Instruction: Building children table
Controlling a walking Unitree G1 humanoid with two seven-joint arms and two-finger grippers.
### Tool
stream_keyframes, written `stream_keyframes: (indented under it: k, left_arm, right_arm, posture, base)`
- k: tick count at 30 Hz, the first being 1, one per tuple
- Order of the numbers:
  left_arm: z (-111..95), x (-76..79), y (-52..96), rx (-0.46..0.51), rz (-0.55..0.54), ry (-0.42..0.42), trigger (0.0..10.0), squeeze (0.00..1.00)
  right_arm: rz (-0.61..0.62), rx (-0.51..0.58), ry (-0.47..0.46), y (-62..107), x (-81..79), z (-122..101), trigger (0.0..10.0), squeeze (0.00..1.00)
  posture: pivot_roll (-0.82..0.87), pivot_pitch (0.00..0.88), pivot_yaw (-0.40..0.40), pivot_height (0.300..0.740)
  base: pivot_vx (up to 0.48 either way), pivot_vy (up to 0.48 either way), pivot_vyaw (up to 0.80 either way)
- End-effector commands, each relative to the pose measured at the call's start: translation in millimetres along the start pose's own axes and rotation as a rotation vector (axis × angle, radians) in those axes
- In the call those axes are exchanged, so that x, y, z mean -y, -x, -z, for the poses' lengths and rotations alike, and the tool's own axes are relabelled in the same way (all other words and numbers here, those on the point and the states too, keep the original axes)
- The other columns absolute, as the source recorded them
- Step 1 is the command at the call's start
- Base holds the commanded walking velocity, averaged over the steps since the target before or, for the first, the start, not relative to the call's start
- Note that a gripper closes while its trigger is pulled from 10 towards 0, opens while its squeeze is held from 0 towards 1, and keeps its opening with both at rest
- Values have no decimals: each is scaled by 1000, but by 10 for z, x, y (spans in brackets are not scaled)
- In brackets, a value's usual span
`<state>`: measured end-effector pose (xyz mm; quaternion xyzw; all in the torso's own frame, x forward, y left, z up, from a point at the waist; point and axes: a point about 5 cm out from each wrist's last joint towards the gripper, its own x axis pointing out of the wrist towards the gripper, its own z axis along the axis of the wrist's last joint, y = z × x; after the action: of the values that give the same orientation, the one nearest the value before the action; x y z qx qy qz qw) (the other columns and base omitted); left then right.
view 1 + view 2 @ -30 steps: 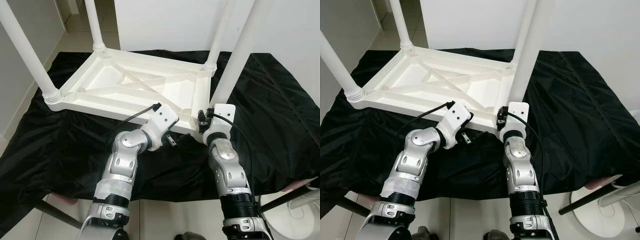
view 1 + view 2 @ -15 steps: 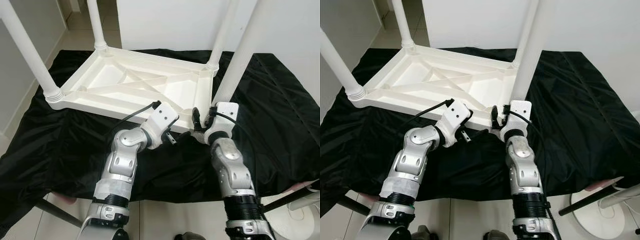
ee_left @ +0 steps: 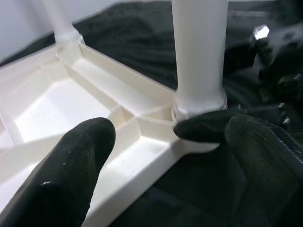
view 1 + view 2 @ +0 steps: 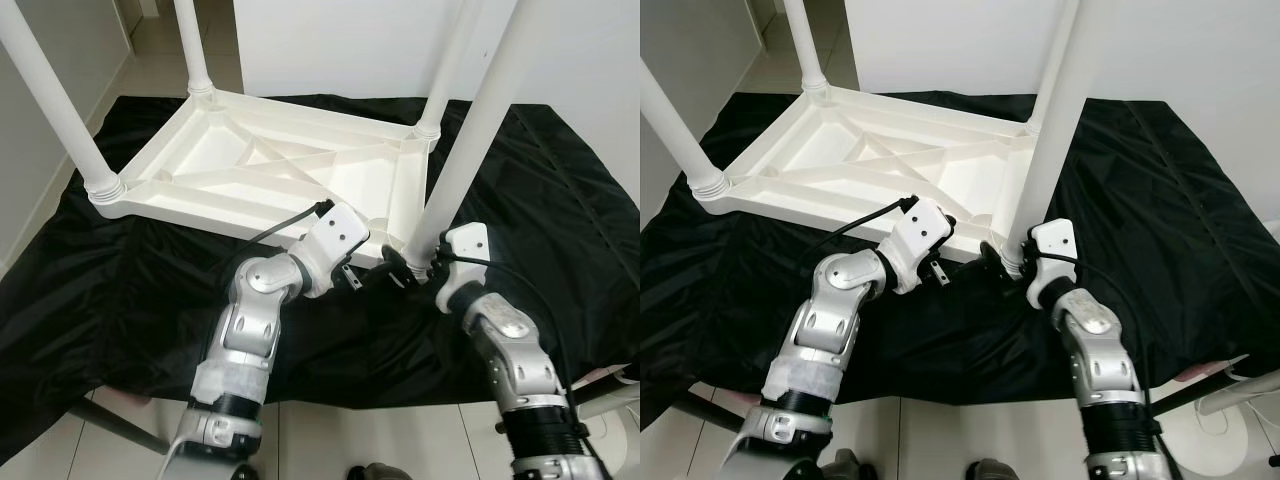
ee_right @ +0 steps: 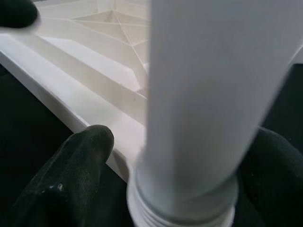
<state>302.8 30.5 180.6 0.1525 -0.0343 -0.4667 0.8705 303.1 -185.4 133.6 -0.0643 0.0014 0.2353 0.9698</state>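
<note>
A white plastic children's table [image 4: 200, 205] lies upside down on a black cloth, its legs pointing up. My right gripper [image 4: 405, 270] reaches in from the right and is open around the near right leg [image 4: 465, 140] at its base collar. In the right wrist view that leg [image 5: 203, 94] sits between the two black fingers [image 5: 80, 161]. My left gripper [image 4: 350, 278] is at the table's near rim beside that corner. It is open, its fingers [image 3: 71, 165] spread on either side of the rim, with the leg's base [image 3: 199, 101] just ahead.
The black cloth [image 4: 130, 290] covers a work table under the children's table and reaches past it on all sides. Three other legs stand at the near left [image 4: 55, 100], far left [image 4: 190, 45] and far right [image 4: 445, 70]. A white wall is behind. Pale tiles and a white round base [image 4: 1230, 410] lie at the lower right.
My right arm has swung out to the right and its gripper has come round the near right leg's base. My left gripper has risen slightly.
</note>
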Motion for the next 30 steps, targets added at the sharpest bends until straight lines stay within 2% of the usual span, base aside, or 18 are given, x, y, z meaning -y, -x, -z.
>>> stream_keyframes:
  k: [1, 6, 8, 13, 15, 16, 17, 18, 19, 20, 28, 29, 30]
  left_arm:
    - [-85, 29, -72, 61, -188, 65, 10000, 0]
    - [-118, 95, -30, 95, -102, 70, 10000, 0]
    - [-127, 175, 9, 113, -8, 72, 10000, 0]
    - [-119, 256, 41, 114, 77, 66, 10000, 0]
    - [-75, 335, 64, 88, 136, 50, 10000, 0]
    - [-39, 357, 72, 67, 145, 38, 10000, 0]
    - [-39, 357, 72, 67, 145, 38, 10000, 0]
    - [-12, 372, 79, 51, 146, 28, 10000, 0]
    - [-12, 372, 79, 51, 146, 28, 10000, 0]
    - [5, 380, 84, 41, 143, 24, 10000, 0]
    - [40, 351, 121, 21, 87, 34, 10000, 0]
    - [39, 351, 126, 21, 84, 36, 10000, 0]
    - [39, 344, 127, 20, 74, 38, 10000, 0]
  right_arm:
    - [-21, 16, -1, -12, 43, -26, 10000, 0]
    - [-64, 6, 48, -75, 123, -53, 10000, 0]
    - [-110, -11, 94, -142, 164, -60, 10000, 0]
    - [-148, -28, 119, -205, 179, -57, 10000, 0]
    - [-197, -46, 154, -275, 157, -44, 10000, 0]
    - [-212, -50, 163, -296, 147, -36, 3647, 0]
    - [-212, -50, 163, -296, 147, -36, 3647, 0]
    - [-220, -53, 165, -303, 139, -27, 1255, 0]
    - [-220, -53, 165, -303, 139, -27, 1255, 0]
    - [-223, -56, 157, -299, 137, -15, 0, 0]
    - [-232, -42, 119, -261, 120, 39, 0, 0]
    - [-235, -38, 117, -261, 121, 43, 1216, 0]
    - [-217, -41, 108, -261, 127, 53, 1216, 0]
  posture:
    - [-45, 25, -15, 740]
    - [-44, 22, -17, 740]
    - [-42, 8, -20, 740]
    - [-41, 7, -20, 740]
    - [-34, 0, -20, 740]
    - [-32, 0, -21, 740]
    - [-32, 0, -21, 740]
    - [-25, 0, -25, 740]
    - [-25, 0, -25, 740]
    - [-21, 0, -29, 740]
    - [-7, 0, -48, 740]
    - [-7, 0, -48, 740]
    - [-7, 0, -51, 740]
  base:
    - [0, 0, 0]
    - [0, 0, 0]
    - [0, 0, 0]
    - [0, 0, 0]
    - [0, 0, 0]
    - [0, 0, 0]
    - [0, 0, 0]
    - [0, 0, 0]
    - [0, 0, 0]
    - [0, 0, 0]
    - [0, 0, 0]
    - [0, 0, 0]
    - [0, 0, 0]
